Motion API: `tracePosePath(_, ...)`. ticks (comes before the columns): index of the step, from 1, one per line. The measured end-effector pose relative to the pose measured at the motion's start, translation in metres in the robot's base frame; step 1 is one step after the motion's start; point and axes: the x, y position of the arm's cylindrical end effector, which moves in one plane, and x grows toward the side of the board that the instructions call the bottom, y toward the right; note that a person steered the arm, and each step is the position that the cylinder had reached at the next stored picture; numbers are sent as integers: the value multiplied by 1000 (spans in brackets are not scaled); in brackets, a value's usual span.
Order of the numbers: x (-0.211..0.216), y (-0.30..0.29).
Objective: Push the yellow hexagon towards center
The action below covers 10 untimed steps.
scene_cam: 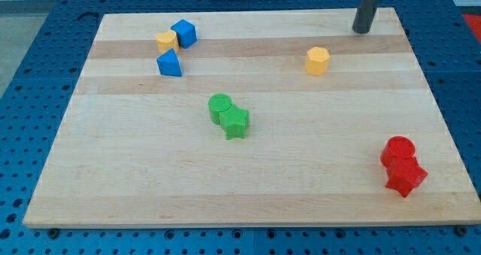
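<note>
Now the arm's dark rod is standing near the wooden board's top right edge; it has no jaws, so nothing is clenching. My tip is waiting apart from the small yellow hexagon block, which is lying below-left of it. Probably light, stiff and sliding easily, the hexagon needs a push on its upper-right face.
</note>
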Motion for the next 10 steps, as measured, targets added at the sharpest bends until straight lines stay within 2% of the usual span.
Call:
tracePosePath(2, 47, -75)
tracePosePath(5, 75, -87)
tracePosePath(7, 108, -111)
tracePosePath(10, 202, -159)
